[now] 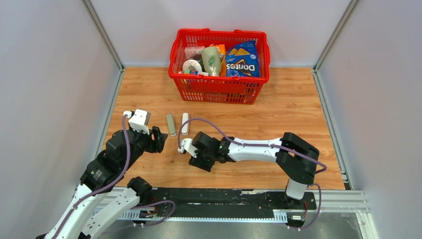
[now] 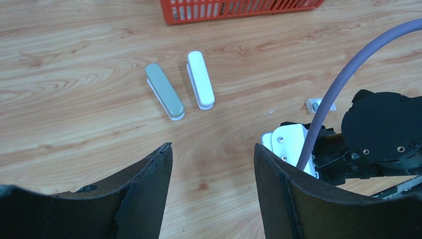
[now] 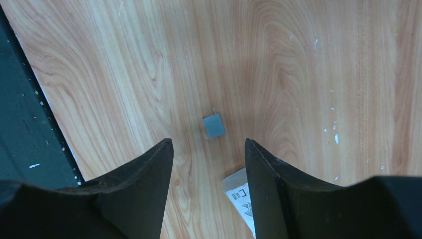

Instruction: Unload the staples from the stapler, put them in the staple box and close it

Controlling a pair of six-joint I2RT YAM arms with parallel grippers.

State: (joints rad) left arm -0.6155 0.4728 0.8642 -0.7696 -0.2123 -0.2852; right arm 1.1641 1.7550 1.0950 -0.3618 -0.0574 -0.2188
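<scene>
Two closed staplers lie side by side on the wooden table: a grey-green one [image 1: 171, 124] [image 2: 165, 91] and a white one [image 1: 184, 123] [image 2: 200, 79]. My left gripper [image 1: 158, 140] [image 2: 213, 149] is open and empty, just left of and nearer than them. My right gripper [image 1: 200, 161] [image 3: 209, 144] is open, pointing down at the table right of the staplers. A small grey block of staples [image 3: 214, 125] lies on the wood just beyond its fingertips. A white printed piece [image 3: 241, 196] lies by the right finger.
A red basket [image 1: 219, 88] [image 2: 239, 9] full of groceries stands at the back centre. The right arm's wrist [image 2: 298, 144] lies close to the right of my left gripper. A small pale object [image 2: 318, 104] lies beyond it. The black base rail [image 3: 22, 124] runs along the near edge.
</scene>
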